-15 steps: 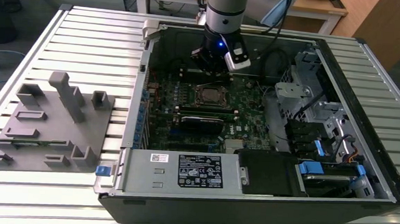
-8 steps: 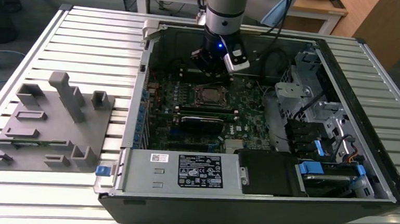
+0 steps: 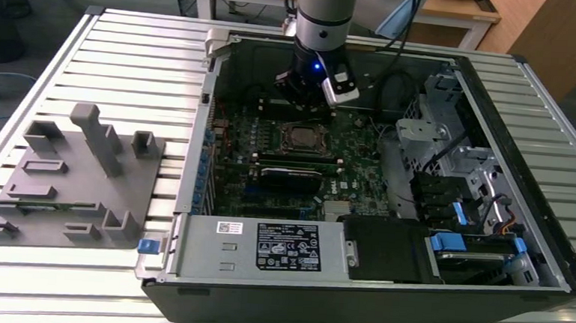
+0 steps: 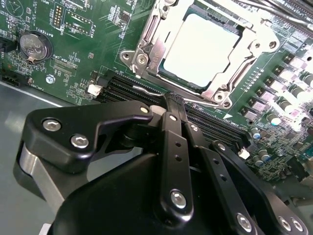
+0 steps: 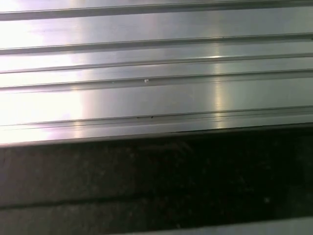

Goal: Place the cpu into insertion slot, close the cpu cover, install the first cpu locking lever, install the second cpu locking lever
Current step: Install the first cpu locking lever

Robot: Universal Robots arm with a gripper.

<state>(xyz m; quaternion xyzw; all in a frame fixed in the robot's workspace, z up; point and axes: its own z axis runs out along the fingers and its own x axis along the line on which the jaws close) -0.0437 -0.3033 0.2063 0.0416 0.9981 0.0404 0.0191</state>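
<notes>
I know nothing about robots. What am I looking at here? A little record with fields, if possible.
setting: open black computer case on a ribbed aluminium table
chip: square silver-grey cpu, seated in the silver-rimmed socket on the green circuit board
cover: thin silvery metal frame, lying flat around the chip's top
gripper: black gripper, shut, just beside the socket

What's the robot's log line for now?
dull silver-grey square cpu: seated | thin silvery metal cover frame: down around it | black gripper: shut, beside frame
</notes>
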